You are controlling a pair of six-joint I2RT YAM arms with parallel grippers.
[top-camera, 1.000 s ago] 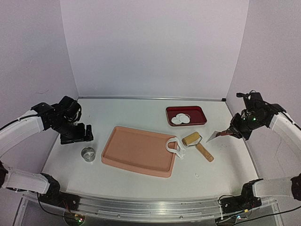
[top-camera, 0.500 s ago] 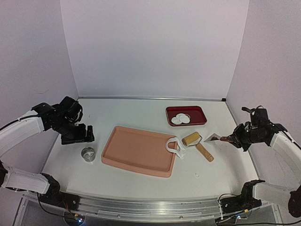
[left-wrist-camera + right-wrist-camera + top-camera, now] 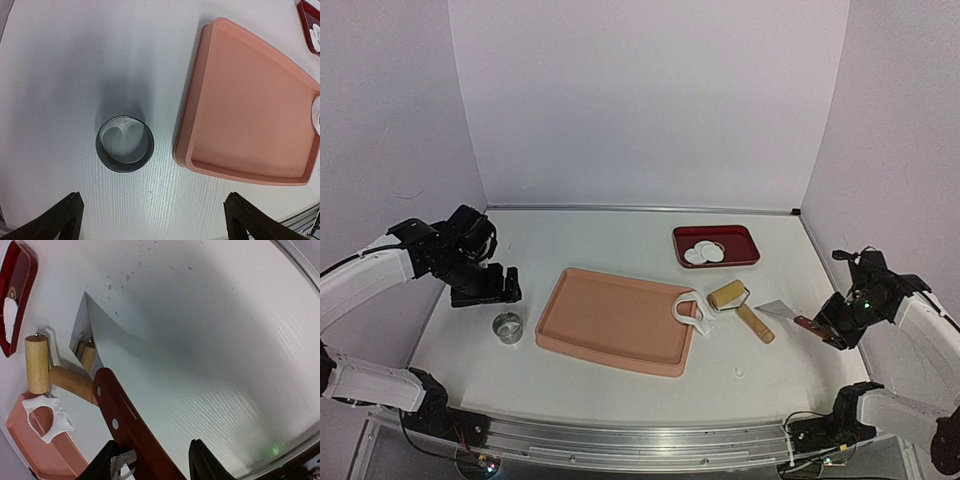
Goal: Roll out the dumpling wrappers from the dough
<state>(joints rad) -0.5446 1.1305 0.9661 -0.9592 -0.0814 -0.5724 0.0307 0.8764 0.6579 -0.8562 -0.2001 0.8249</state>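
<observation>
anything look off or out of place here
The holed dough scrap straddles the pink tray's right rim, partly off it beside the roller. A small white crumb lies loose on the table nearer the arms.

A pink tray (image 3: 615, 320) lies mid-way across the worktop (image 3: 610, 235), with a metal ring (image 3: 507, 327) near its left side and a wooden roller (image 3: 728, 296) at its right. A red tray (image 3: 716, 264) sits farther back, and a scraper (image 3: 777, 309) is by the right edge.

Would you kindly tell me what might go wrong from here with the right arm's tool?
The scraper in the right claw has its blade close to the roller; a push forward may knock it. The holed dough straddles the edge of the board beside the roller and could be dragged off.
</observation>
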